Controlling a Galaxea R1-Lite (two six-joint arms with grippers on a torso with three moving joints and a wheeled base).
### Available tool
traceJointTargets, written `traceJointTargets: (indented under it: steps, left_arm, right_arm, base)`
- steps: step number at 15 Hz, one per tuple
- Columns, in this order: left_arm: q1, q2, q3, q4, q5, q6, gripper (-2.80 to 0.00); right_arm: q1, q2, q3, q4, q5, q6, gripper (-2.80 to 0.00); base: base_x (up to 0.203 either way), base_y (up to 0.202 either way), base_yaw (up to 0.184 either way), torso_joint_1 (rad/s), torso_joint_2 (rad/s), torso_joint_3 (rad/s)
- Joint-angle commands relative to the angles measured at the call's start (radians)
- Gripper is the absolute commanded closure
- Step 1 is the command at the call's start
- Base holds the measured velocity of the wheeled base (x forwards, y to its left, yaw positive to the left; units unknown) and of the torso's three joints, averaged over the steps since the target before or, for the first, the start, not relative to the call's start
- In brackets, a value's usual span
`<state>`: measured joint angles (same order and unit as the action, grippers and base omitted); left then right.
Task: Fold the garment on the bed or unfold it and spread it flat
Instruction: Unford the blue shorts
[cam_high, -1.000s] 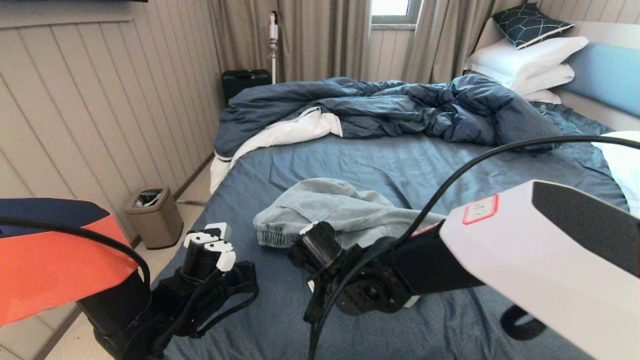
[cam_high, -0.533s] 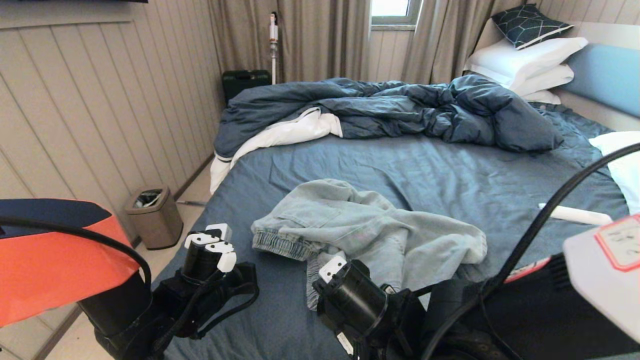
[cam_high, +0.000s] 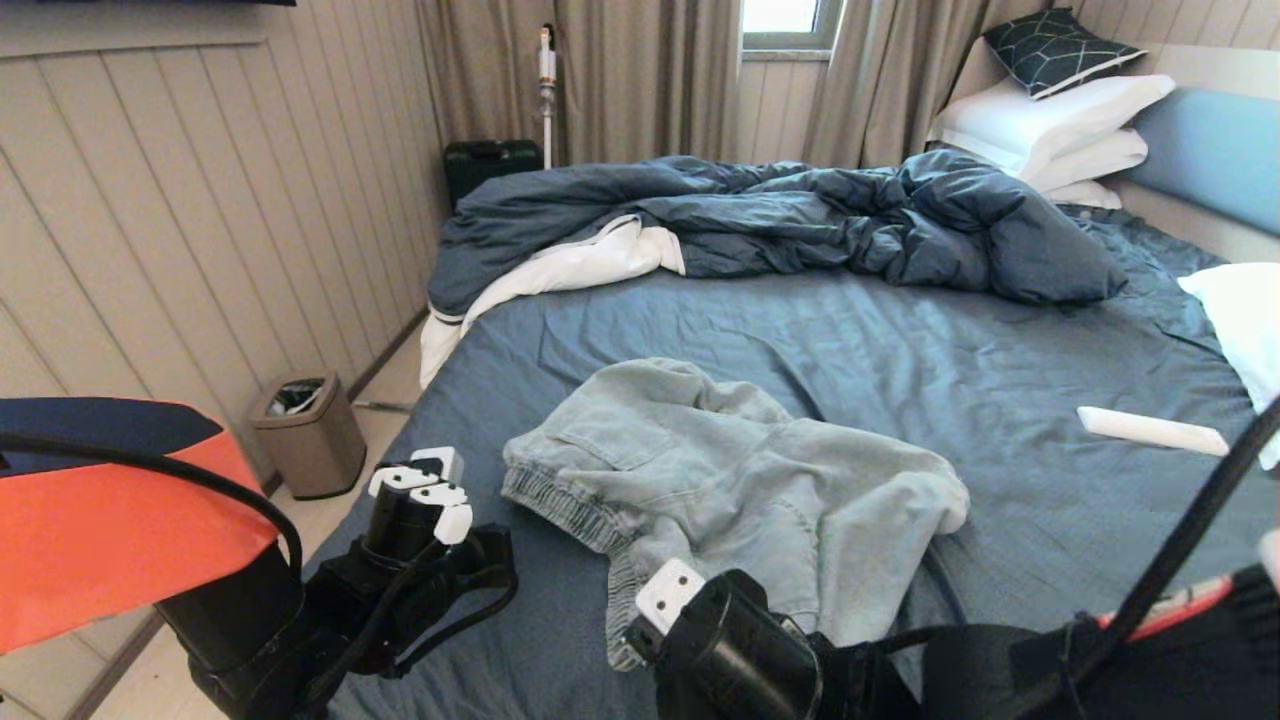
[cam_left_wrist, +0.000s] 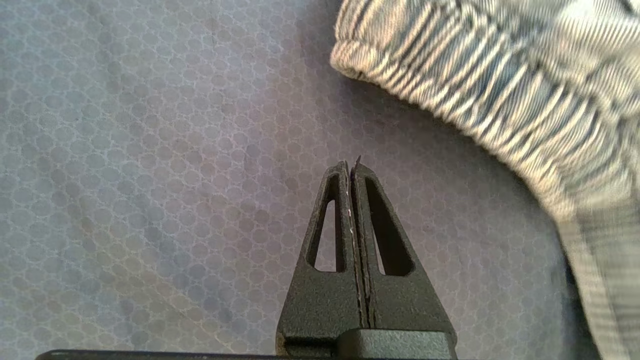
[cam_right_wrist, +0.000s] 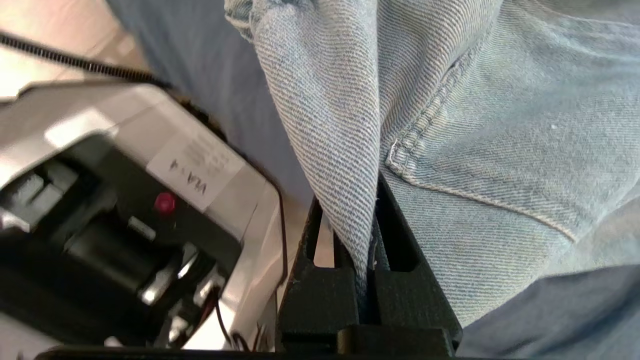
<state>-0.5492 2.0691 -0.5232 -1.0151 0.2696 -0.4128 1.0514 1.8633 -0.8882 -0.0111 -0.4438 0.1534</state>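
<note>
Head view: we find the garment (cam_high: 740, 480) crumpled on the near part of the bed (cam_high: 900, 340); right gripper (cam_high: 640, 640) at its near edge, grip hidden here.

Left wrist view: left gripper (cam_left_wrist: 351, 167) pressed closed, empty, over bare sheet just beside the elastic waistband (cam_left_wrist: 480, 110).

Right wrist view: right gripper (cam_right_wrist: 370, 210) clamped on a thin denim fold. We judge this pinch could slip under a pull.
</note>
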Motion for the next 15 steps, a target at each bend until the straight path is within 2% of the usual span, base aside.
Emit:
traceJointTargets:
  steps: [1,4,5,8,11,13,15]
  left_arm:
    - [0.000,-0.001,0.000,-0.006,0.002,-0.003,0.00]
    - [0.001,-0.002,0.000,-0.006,0.002,-0.003,0.00]
    - [0.000,-0.001,0.000,-0.006,0.002,-0.003,0.00]
    - [0.000,-0.002,0.000,-0.005,0.002,-0.003,0.00]
    - [0.001,-0.003,0.000,-0.006,0.002,-0.003,0.00]
    - [0.000,-0.004,0.000,-0.007,0.002,-0.003,0.00]
    - [0.000,0.000,0.000,-0.005,0.002,-0.003,0.00]
  right_arm:
    - [0.018,-0.044,0.028,-0.001,0.002,-0.001,0.00]
    - [0.016,-0.079,0.058,0.002,0.042,-0.005,0.00]
    - [0.013,-0.079,0.066,-0.004,0.042,-0.006,-2.80]
    - [0.003,-0.080,0.064,-0.006,0.042,-0.006,-2.80]
    - [-0.056,-0.142,0.063,-0.006,0.042,-0.006,-2.80]
    - [-0.146,-0.212,0.058,-0.002,0.045,-0.014,-2.80]
    - [-0.305,-0.242,0.051,0.000,0.057,-0.022,-2.80]
  base:
    - [0.000,0.000,0.000,0.000,0.00,0.000]
    - [0.000,0.000,0.000,0.000,0.00,0.000]
    - [0.000,0.000,0.000,0.000,0.00,0.000]
    - [0.000,0.000,0.000,0.000,0.00,0.000]
    - [0.000,0.000,0.000,0.000,0.00,0.000]
    - [0.000,0.000,0.000,0.000,0.00,0.000]
    - [0.000,0.000,0.000,0.000,0.00,0.000]
